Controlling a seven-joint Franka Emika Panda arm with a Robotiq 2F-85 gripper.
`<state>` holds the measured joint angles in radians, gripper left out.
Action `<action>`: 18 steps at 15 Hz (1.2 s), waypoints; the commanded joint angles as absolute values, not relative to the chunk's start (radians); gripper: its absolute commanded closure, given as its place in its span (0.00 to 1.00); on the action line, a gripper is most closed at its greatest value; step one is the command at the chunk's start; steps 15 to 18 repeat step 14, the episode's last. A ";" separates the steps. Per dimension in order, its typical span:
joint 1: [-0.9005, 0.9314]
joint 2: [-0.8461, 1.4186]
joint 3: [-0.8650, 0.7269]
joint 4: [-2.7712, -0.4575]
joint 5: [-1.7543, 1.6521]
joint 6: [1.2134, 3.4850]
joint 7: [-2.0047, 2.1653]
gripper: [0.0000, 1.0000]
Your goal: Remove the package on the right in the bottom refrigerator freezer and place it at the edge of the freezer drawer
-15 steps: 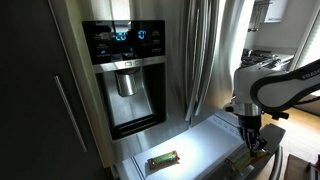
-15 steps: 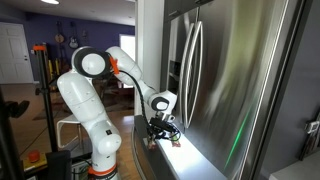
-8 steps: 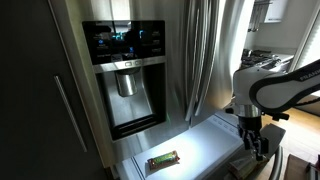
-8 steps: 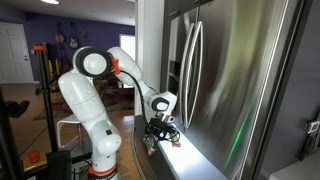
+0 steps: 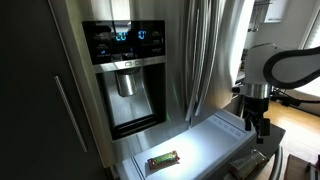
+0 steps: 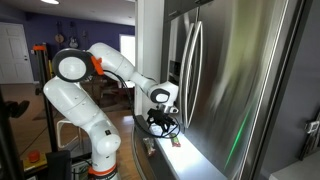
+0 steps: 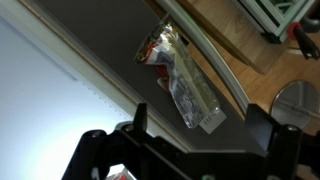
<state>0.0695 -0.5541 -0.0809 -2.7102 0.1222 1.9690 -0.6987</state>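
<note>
The package [image 7: 180, 75], a flat tan-grey packet with a reddish end, lies on the dark grey front rim [image 7: 105, 45] of the freezer drawer; in an exterior view it shows as a pale shape [image 5: 248, 160] on the drawer's near edge. My gripper [image 7: 200, 125] hangs above it, open and empty, its two fingers on either side of the packet's lower end and apart from it. Both exterior views show the gripper [image 5: 262, 132] [image 6: 160, 126] lifted over the open drawer [image 5: 205, 140] of the stainless refrigerator freezer [image 5: 125, 60].
A green packet with red-brown edges [image 5: 163, 159] lies in the lit white drawer interior. The fridge doors [image 6: 220, 80] stand close behind the arm. Beyond the rim is wooden floor [image 7: 250, 50]. A round grey object [image 7: 297, 100] sits on that floor.
The gripper has opened and let go of the package, which now rests on the drawer rim. The arm has risen and drawn back a little from the drawer.
</note>
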 commanded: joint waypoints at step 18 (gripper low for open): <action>0.005 -0.701 -0.071 -2.534 0.143 1.822 -0.148 0.00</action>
